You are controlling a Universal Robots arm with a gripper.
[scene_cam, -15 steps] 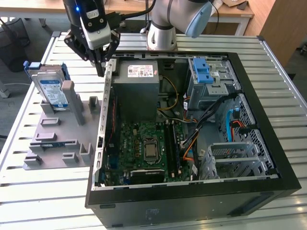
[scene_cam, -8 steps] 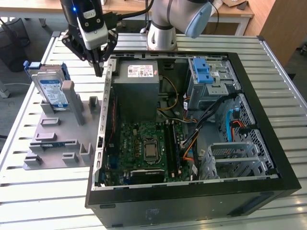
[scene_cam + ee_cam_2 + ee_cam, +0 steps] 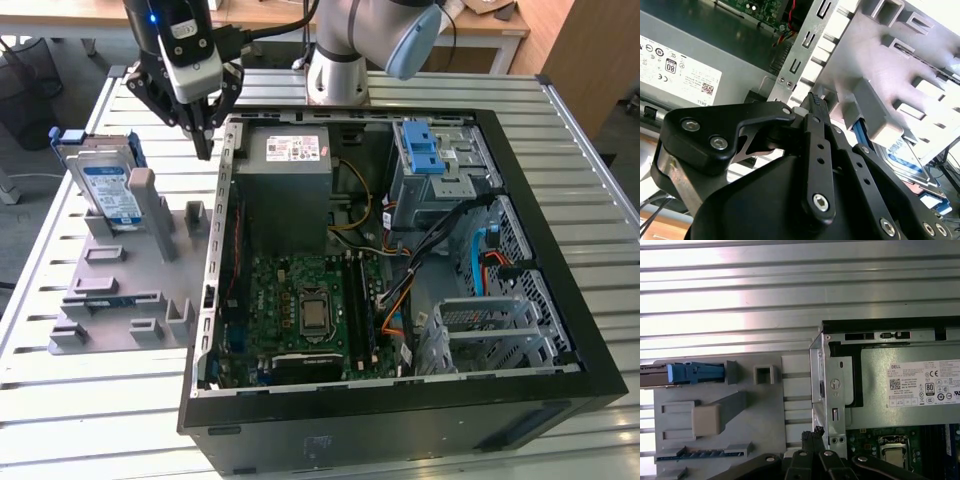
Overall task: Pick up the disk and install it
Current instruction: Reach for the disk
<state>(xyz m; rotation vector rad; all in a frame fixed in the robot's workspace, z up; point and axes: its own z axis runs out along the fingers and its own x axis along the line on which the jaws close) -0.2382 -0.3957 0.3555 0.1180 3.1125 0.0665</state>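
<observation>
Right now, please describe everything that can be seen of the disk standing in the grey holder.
The disk is a flat silver-metal hard drive with a white-and-blue label, framed by a blue plastic carrier bracket. It stands on edge, leaning, in the grey holder at the exterior view's left of the open computer case. Only the holder touches it; the gripper, shut and empty, hangs apart from it.

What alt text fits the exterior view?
A robot arm's gripper, shut and empty, hangs between a grey fixture tray and an open computer case on a slatted metal table. The disk stands on edge in the tray, at the exterior view's left.
</observation>
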